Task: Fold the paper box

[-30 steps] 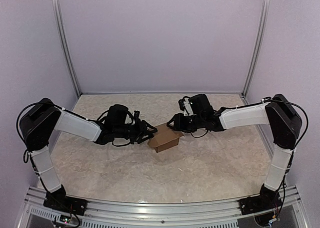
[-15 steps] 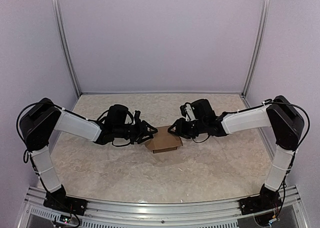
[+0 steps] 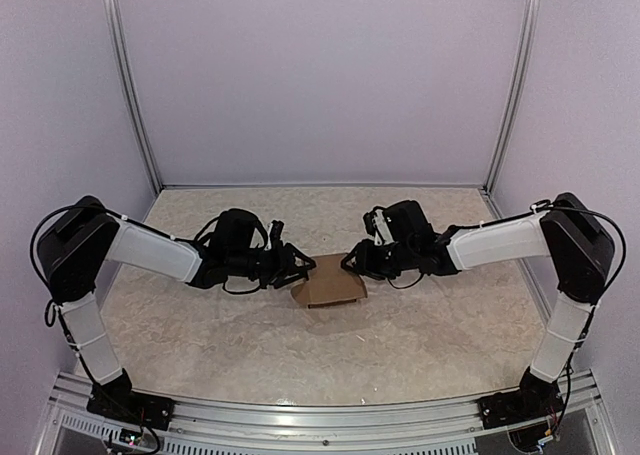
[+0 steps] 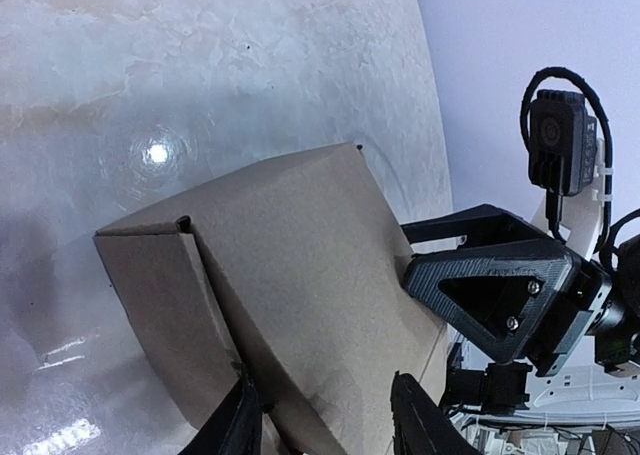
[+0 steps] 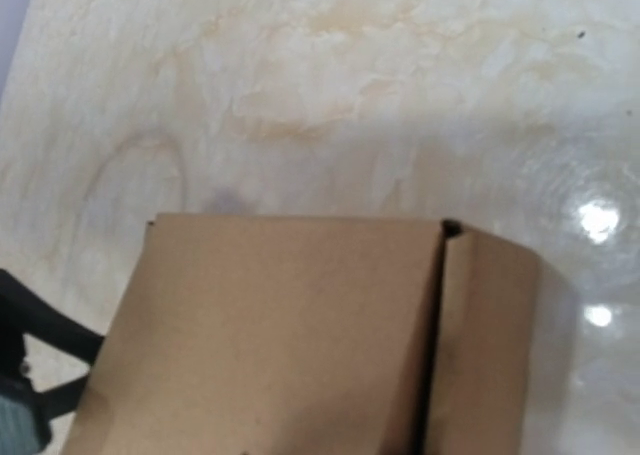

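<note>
Left gripper (image 3: 303,268), jaws half spread, clamps the paper box (image 3: 330,293) from its left. Right gripper (image 3: 351,265) touches the right edge; cannot tell its grip. Judgement: brace left, push right wall in squarely.

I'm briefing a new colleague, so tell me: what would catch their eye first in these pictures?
First, the brown box in the middle of the marbled table, a small carton with one seam showing. Then the two black-and-white arms meeting on it. The left gripper has cardboard between its fingers, and the right gripper touches the opposite side.
</note>
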Robot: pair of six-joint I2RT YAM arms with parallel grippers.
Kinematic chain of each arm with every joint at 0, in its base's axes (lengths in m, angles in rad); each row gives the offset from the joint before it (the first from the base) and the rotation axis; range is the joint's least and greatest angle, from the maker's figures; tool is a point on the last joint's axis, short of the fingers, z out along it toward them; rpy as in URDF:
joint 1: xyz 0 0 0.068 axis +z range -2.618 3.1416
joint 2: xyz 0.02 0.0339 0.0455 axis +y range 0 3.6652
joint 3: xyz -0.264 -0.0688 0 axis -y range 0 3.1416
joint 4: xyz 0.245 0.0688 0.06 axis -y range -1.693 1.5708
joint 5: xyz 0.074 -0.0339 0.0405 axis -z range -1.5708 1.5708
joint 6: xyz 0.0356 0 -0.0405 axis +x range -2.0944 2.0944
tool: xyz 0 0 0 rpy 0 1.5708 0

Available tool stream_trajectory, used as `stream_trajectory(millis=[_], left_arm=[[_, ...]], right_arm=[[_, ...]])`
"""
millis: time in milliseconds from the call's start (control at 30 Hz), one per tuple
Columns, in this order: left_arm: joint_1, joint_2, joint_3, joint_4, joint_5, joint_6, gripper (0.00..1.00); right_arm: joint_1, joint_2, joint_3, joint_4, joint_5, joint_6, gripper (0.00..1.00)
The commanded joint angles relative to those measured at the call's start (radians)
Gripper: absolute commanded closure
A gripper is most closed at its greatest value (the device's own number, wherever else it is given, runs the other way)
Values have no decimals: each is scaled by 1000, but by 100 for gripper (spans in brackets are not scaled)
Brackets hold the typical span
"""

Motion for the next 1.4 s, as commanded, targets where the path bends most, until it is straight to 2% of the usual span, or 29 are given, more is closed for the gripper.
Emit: stream_trajectory(millis=[0,267,567,733,967,1367], left_arm=[[-3,-35,18,-142,-29,91,57],[-3,-68,65,-293,-84,187,57],[-12,-81,115,-343,-94,215,57],[-27,-62,192,-410,-127,253,57],[-32,5,258,-471,-140,274,57],[-72,97,275,-508,-183,305,57]], right_arm=[[10,-30,-25,-79,75,-52,69],[17,-71,-13,-116,117,-84,64],[36,-136,21,-200,201,-134,59],[38,-144,27,-233,261,-164,60],[38,-89,28,-226,255,-171,64],[44,-21,-14,-198,244,-173,67]])
